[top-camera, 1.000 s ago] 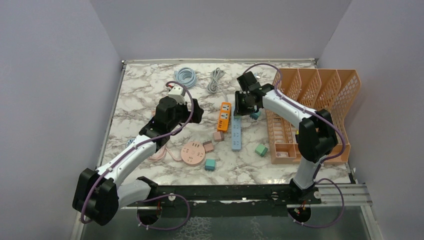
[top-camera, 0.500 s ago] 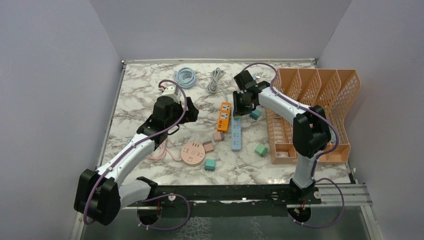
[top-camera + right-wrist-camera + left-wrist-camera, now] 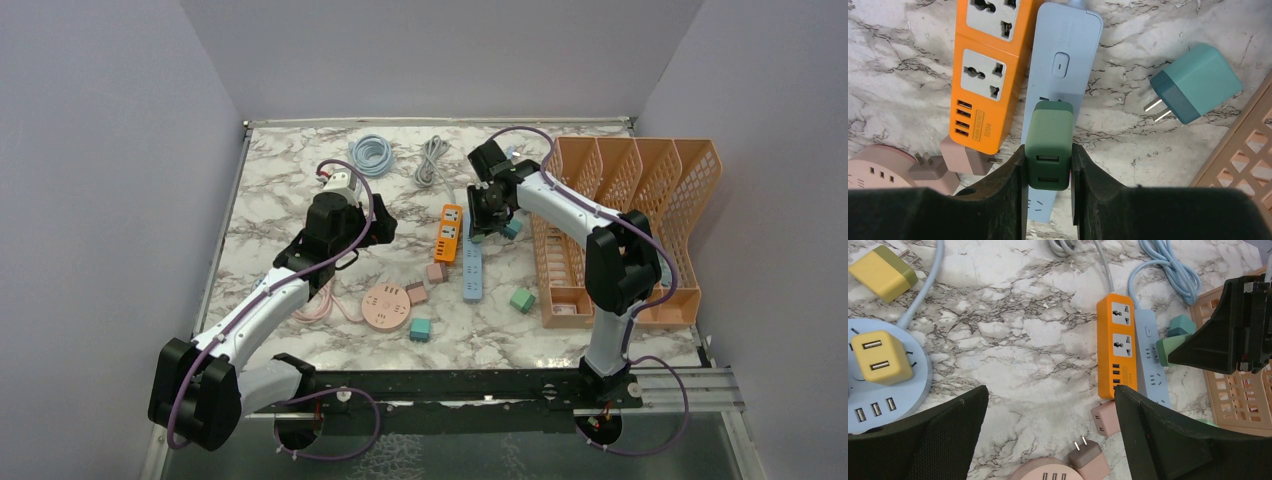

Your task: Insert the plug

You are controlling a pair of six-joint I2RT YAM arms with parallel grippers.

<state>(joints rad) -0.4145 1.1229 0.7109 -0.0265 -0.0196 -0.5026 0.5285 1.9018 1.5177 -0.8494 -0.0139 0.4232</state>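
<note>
My right gripper (image 3: 1048,165) is shut on a dark green plug (image 3: 1049,145), its two USB ports facing the camera. The plug's far end sits against the light blue power strip (image 3: 1060,85), just below the strip's switch, and its prongs are hidden. In the top view the right gripper (image 3: 490,215) hangs over the far end of that blue strip (image 3: 472,270). My left gripper (image 3: 1050,405) is open over bare marble with nothing between its fingers (image 3: 1158,435). It stands left of the strips in the top view (image 3: 365,225).
An orange power strip (image 3: 988,70) lies against the blue one's left side. A teal plug (image 3: 1195,82) lies to the right, near the orange file rack (image 3: 630,220). Pink plugs (image 3: 1105,417), a pink round hub (image 3: 386,306), more teal plugs (image 3: 522,299) and coiled cables (image 3: 372,152) lie around.
The left arm drew back a little to the left and farther away, then held still. The right gripper, still holding the green plug, shifted slightly over the blue strip.
</note>
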